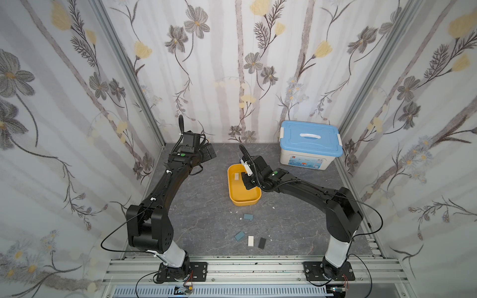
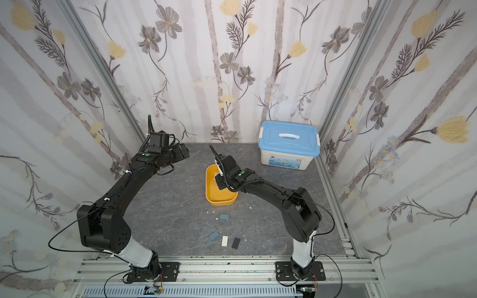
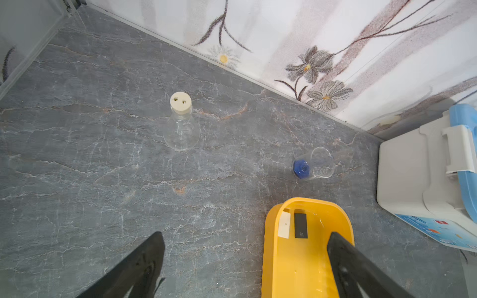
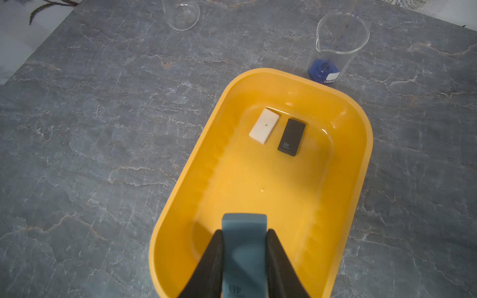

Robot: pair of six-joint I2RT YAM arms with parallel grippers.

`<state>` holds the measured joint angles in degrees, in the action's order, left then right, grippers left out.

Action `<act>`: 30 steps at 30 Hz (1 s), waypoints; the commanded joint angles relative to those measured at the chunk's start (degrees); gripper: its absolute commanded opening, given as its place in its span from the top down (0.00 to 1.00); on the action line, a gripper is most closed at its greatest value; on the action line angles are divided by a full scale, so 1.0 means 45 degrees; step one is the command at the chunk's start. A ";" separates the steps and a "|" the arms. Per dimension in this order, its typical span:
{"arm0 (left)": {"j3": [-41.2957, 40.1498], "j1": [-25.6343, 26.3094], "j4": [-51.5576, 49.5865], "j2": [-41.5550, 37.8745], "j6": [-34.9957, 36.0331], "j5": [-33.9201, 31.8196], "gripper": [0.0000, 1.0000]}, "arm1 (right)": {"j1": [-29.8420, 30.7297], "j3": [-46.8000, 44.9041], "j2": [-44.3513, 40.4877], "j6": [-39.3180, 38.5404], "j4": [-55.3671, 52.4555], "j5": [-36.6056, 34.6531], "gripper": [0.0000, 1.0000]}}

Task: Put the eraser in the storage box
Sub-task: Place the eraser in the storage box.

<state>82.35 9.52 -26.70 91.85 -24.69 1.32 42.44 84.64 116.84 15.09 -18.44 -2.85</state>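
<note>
1. Grey stone-patterned table (image 1: 201,232), floral walls (image 1: 258,77) on three sides.
2. White box with blue lid (image 1: 309,144) stands in the far right corner, lid shut.
3. Storage box (image 4: 348,180) — yellow, mid-table; a white eraser (image 4: 263,126) and a black eraser (image 4: 291,137) lie side by side inside.
4. Right gripper (image 4: 244,232) pinches a teal eraser (image 4: 244,222) inside the storage box's rim, at the end opposite those two; contact with its floor cannot be told.
5. Left gripper (image 3: 246,234) — fingers (image 3: 144,258) spread wide, empty, near the storage box.
6. Four loose erasers (image 1: 250,240) lie on the table at its near side.
</note>
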 commanded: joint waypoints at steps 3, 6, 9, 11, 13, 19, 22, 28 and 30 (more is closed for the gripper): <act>0.0768 -0.0179 0.0327 0.0365 -0.0178 0.0115 0.00 | -0.0449 0.0810 0.1171 0.0076 0.0417 0.0194 0.73; 0.1022 -0.0293 0.0329 0.0555 -0.0174 0.0283 0.00 | -0.0616 0.1183 0.1728 0.0161 0.0454 0.0113 0.73; 0.1095 -0.0309 0.0476 0.0603 -0.0120 0.0389 0.00 | -0.0705 0.1600 0.2256 0.0181 0.0425 -0.0032 0.72; 0.1114 -0.0318 0.0540 0.0606 -0.0156 0.0443 0.00 | -0.0788 0.1853 0.2545 0.0234 0.0387 -0.0184 0.72; 0.1134 -0.0318 0.0571 0.0671 -0.0141 0.0506 0.00 | -0.0887 0.2089 0.2788 0.0315 0.0344 -0.0219 0.72; 0.1171 -0.0338 0.0604 0.0855 -0.0145 0.0638 0.00 | -0.1126 0.2957 0.3699 0.0508 -0.0078 -0.0601 0.71; 0.1193 -0.0357 0.0618 0.0912 -0.0153 0.0668 0.00 | -0.1160 0.3235 0.4023 0.0619 -0.0179 -0.0817 0.71; 0.1155 -0.0396 0.0642 0.0917 -0.0119 0.0737 0.00 | -0.1197 0.3666 0.4529 0.0816 -0.0395 -0.1297 0.72; 0.1154 -0.0415 0.0648 0.0943 -0.0122 0.0760 0.00 | -0.1223 0.3746 0.4634 0.0908 -0.0410 -0.1345 0.71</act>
<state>87.20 7.79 -25.50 95.90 -25.32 4.43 37.12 100.66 137.03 18.11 -20.71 -6.87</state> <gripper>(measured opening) 0.997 0.284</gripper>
